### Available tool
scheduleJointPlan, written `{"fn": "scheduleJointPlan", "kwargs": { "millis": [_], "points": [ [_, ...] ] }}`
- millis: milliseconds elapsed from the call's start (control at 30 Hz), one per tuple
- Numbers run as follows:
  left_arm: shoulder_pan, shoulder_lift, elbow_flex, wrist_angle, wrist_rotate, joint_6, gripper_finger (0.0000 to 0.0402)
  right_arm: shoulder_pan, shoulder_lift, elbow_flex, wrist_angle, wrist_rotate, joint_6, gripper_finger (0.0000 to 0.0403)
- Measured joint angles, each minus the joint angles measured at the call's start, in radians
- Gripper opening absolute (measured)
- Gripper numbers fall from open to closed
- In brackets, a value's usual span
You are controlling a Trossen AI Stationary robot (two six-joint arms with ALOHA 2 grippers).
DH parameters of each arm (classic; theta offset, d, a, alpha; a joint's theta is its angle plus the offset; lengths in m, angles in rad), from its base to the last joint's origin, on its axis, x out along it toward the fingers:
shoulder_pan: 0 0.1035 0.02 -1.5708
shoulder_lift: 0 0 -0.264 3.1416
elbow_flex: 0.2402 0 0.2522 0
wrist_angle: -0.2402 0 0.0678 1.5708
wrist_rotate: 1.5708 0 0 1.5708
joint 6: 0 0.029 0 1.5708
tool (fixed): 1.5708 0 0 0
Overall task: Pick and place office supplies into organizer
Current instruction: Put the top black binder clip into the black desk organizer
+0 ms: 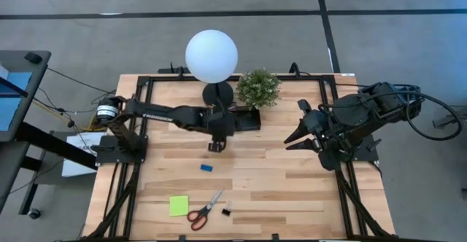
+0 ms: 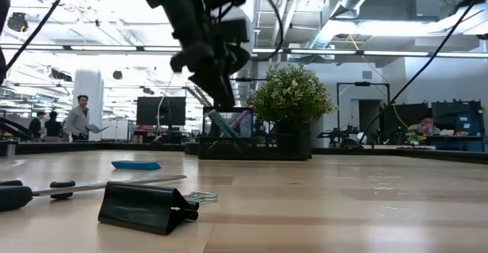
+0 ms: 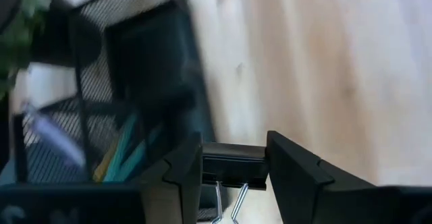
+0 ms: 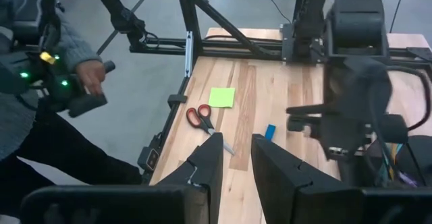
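My left gripper hangs just in front of the black mesh organizer, shut on a black binder clip. Teal, purple and wooden pens stand inside the organizer. On the near part of the table lie a blue eraser, a lime-green sticky pad, red-handled scissors and a second binder clip. My right gripper is open and waits over the table's right side, touching nothing. My left gripper pinches the binder clip's black body between its two fingers, one finger on each side. The clip's wire handles stick out on the side towards the wrist camera. In the low view the gripper is well above the table, so the clip is lifted clear.
A lamp with a white globe and a potted plant stand by the organizer at the far edge. A person's hand with a controller shows beyond the table's near side. Bare wood lies between the two arms.
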Motion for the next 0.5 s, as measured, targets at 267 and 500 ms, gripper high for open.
{"fn": "scheduleJointPlan", "kwargs": {
  "millis": [267, 500],
  "points": [
    [0.046, 0.12, -0.011, 0.08, -0.065, 0.022, 0.0139, 0.0, 0.0, 0.0, -0.001, 0.0, 0.0, 0.0071],
    [0.046, 0.145, -0.009, 0.125, -0.116, 0.015, 0.0169, 0.0, 0.001, 0.0, -0.001, 0.0, 0.0, 0.0071]
  ]
}}
